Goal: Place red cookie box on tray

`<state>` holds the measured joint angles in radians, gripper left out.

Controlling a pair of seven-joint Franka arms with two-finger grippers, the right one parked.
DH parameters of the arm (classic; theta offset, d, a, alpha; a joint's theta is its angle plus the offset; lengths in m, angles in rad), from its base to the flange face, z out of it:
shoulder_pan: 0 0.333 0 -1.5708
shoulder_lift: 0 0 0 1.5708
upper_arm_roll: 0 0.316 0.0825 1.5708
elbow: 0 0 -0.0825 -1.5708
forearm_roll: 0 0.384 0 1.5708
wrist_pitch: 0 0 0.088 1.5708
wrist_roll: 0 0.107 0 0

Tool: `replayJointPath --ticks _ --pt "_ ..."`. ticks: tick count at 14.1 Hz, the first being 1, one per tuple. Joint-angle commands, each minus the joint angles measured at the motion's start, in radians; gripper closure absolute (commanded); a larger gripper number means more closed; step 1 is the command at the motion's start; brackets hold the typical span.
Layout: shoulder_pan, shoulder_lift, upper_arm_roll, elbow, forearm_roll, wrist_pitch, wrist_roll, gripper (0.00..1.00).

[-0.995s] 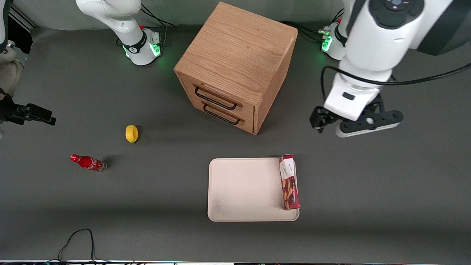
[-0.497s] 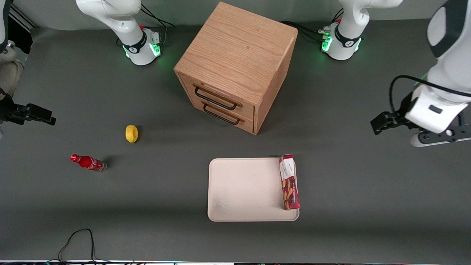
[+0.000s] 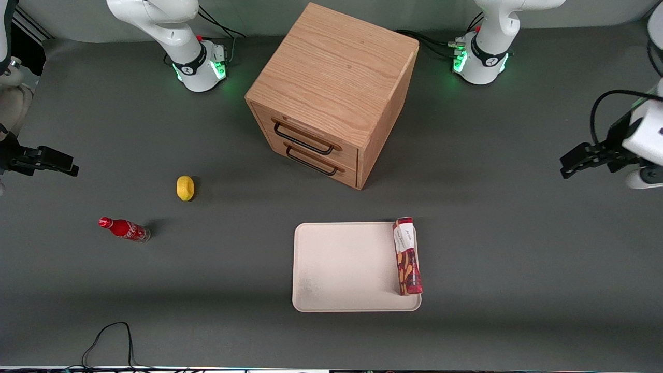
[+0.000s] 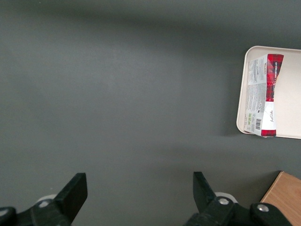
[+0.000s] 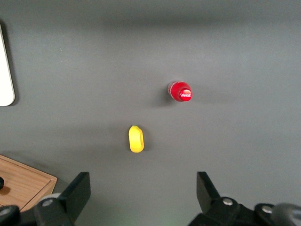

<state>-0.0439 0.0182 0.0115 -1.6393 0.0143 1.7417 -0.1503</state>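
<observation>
The red cookie box (image 3: 407,256) lies flat on the pale cream tray (image 3: 347,267), along the tray's short edge toward the working arm's end. In the left wrist view the cookie box (image 4: 263,94) shows its white label panel, resting on the tray (image 4: 289,94) just inside the rim. My left gripper (image 3: 639,178) hangs well off to the side, at the working arm's end of the table, far from the tray. It is open over bare grey table, and the gripper (image 4: 138,181) has nothing between its fingers.
A wooden two-drawer cabinet (image 3: 331,93) stands farther from the front camera than the tray. A yellow lemon (image 3: 185,187) and a small red cola bottle (image 3: 123,228) lie toward the parked arm's end. A black cable (image 3: 109,336) loops near the table's front edge.
The left gripper has swung away from the cabinet and tray toward the working arm's end of the table. The cookie box and tray have not moved.
</observation>
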Motion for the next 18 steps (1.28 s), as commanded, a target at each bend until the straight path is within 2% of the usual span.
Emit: replayJointPath --ticks 1,7,18 --pt "0.018 -0.023 -0.001 0.01 -0.017 0.0 0.052 0.0" --pt "0.05 -0.02 -0.057 0.019 -0.017 -0.056 0.08 0.0" --pt "0.042 -0.021 -0.053 0.009 -0.017 -0.062 0.08 0.0"
